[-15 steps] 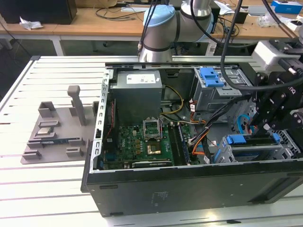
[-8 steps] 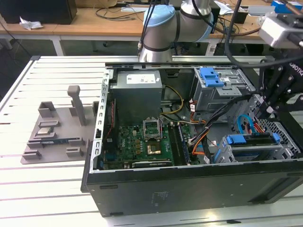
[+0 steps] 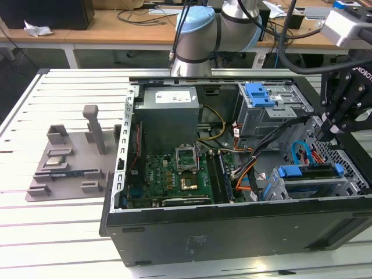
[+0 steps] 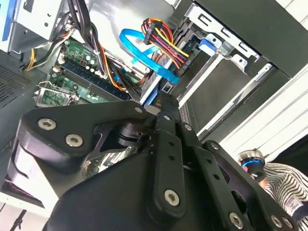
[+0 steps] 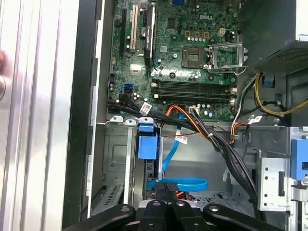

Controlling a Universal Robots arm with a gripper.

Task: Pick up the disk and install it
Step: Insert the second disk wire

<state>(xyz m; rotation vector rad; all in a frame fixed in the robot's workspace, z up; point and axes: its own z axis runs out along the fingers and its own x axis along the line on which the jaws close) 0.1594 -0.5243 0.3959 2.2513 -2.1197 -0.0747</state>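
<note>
I am viewing a white slatted metal table that is carrying a black open-sided computer tower case, lying on its side. All positions below are taken from that case.

Inside it, at the far corner on the exterior view's left, a large grey power-supply box is sitting. A green motherboard is lying on the case floor just in front of that box. Outside the case, on the exterior view's left, a grey moulded parts fixture is resting on the table.

The flat silver-grey disk with blue plastic side rails is sitting in the metal drive cage at the near corner of the case, on the exterior view's right.

The black gripper is hanging over that same end of the case, just above the cage. In both wrist views its fingers are lying drawn together, and I am seeing nothing held between them. A light-blue flat data cable is looping just beyond the fingertips.
</note>
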